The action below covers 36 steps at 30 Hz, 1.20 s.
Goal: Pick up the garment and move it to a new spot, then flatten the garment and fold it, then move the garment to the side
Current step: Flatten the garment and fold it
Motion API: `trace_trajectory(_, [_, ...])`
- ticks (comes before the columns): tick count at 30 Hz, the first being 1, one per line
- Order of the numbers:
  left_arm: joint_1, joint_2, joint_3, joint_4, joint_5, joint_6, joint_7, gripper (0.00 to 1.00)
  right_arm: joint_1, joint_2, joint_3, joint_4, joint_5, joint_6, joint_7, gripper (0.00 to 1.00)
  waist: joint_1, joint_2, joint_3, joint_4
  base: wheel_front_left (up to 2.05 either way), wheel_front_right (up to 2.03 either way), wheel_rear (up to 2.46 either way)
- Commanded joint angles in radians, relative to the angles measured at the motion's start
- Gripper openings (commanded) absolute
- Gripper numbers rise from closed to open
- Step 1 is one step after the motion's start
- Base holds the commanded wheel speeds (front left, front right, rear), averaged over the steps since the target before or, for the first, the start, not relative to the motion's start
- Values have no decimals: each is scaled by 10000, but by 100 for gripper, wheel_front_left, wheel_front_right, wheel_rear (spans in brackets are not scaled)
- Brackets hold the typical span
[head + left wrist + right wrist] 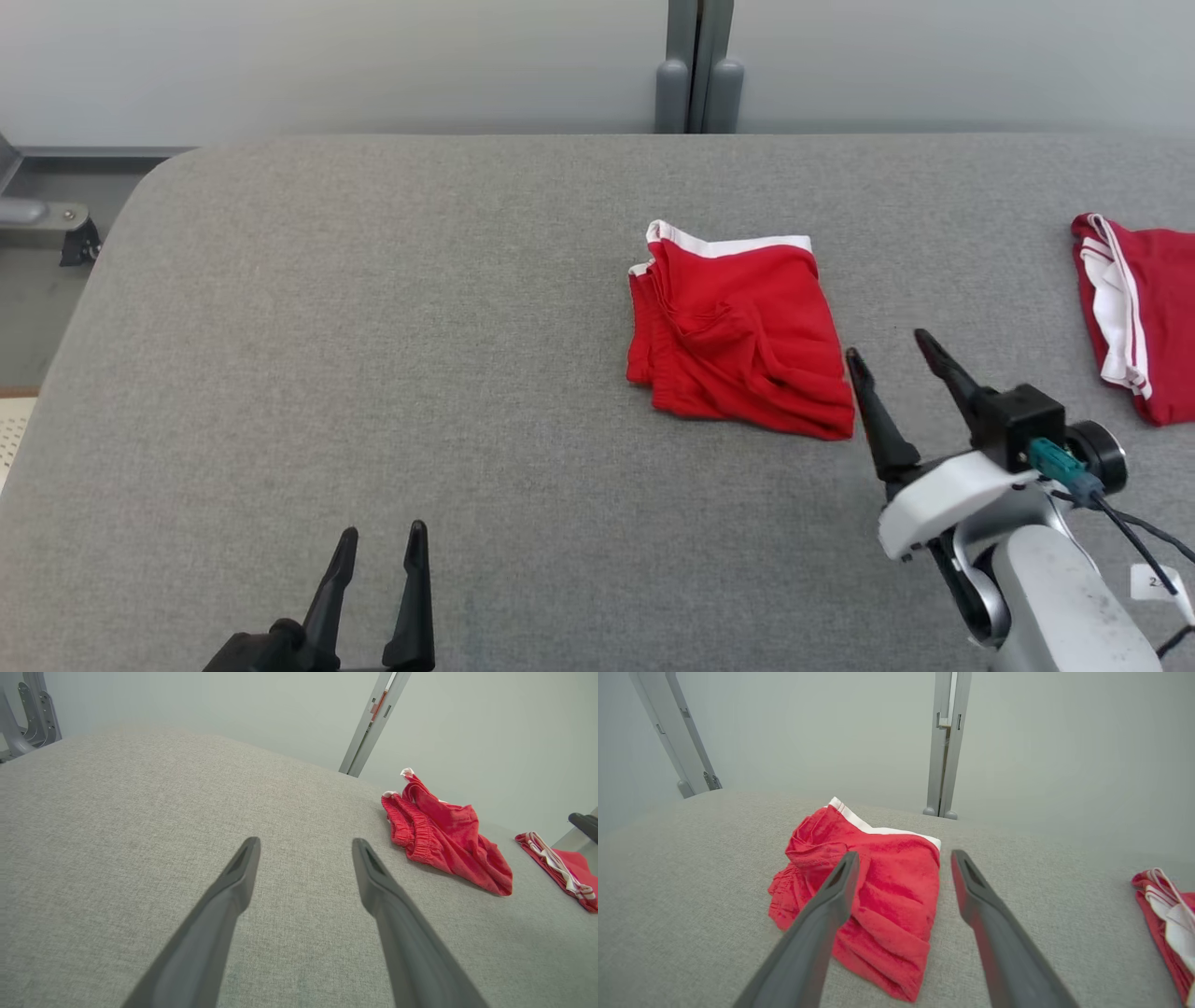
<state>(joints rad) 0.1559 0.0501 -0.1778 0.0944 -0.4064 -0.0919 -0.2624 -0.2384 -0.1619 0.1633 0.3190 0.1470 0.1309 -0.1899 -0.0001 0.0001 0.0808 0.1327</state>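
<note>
The folded red garment [738, 336] lies on the grey bench [373, 327], right of the middle, with another red cloth [1144, 317] further right. The right hand [887, 345] is just beside the garment's near right corner, fingers spread and empty. The left hand [383, 534] is well apart, also spread and empty.
</note>
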Motion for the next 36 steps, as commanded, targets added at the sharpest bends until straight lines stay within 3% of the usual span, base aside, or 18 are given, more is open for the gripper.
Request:
trace_trajectory(1, [132,14,56,-89,111,49,-27,100,171,48,-274,-53,-159,-6,-179,100,1,-1,-138,-163,0,0,0])
trace_trajectory(3, [167,14,79,-144,109,37,-27,100,265,82,-609,-18,-312,-6,-314,100,1,-1,-88,-175,0,0,0])
trace_trajectory(4, [156,14,75,-175,117,37,-26,100,231,83,-762,44,-372,-6,-334,48,1,-1,-37,-169,0,0,0])
trace_trajectory(5, [132,14,64,-194,118,32,-26,100,140,99,-819,102,-372,-6,-325,28,1,-1,22,-159,0,0,0])
trace_trajectory(6, [83,14,48,-219,124,19,-27,100,-27,71,-835,172,-384,-6,-262,0,1,-1,103,-136,0,0,0])
trace_trajectory(13, [-539,14,-9,-230,30,-85,-26,100,-1583,-238,-529,1109,-416,-6,569,0,1,-1,972,316,0,0,0])
trace_trajectory(19, [-1054,12,-64,-163,-129,-140,-27,100,-2955,-349,215,2803,-489,-7,1138,0,1,-1,1707,887,0,0,0])
trace_trajectory(28, [-1165,14,5,-136,-267,-79,-27,100,-3450,-63,1071,4311,-77,-9,245,0,1,-1,1714,1199,0,0,0])
trace_trajectory(36, [-1012,13,91,-142,-115,-88,-27,100,-3305,174,2843,4451,635,-9,-167,0,1,-1,1404,1010,0,0,0])
